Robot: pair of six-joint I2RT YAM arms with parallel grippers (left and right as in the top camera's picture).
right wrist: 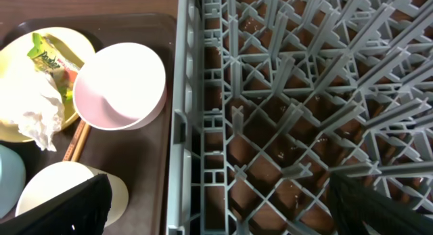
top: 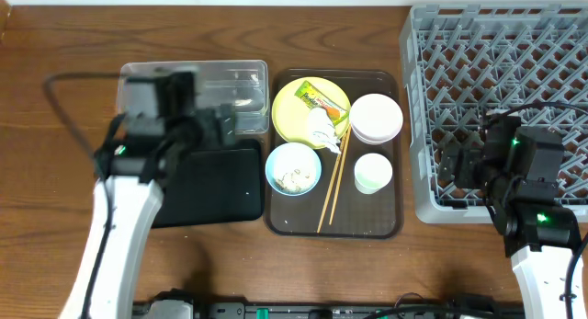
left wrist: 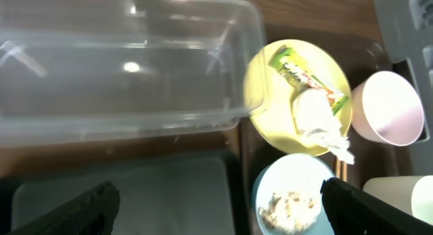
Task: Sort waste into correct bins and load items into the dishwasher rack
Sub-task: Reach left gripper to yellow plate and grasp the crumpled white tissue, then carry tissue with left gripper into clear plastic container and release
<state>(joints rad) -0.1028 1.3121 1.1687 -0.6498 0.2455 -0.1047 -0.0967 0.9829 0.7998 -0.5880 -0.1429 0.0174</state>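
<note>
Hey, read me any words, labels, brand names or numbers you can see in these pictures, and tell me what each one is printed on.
wrapper, lying on the yellow plate: there is dark lettering on its green end, but it is too small and blurred to read in full in any of the three views.
Nothing else in view shows any word, number or sign.

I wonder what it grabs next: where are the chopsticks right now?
From overhead, the chopsticks lie on the brown tray in the middle of the view, between the blue bowl and the white cup.
</note>
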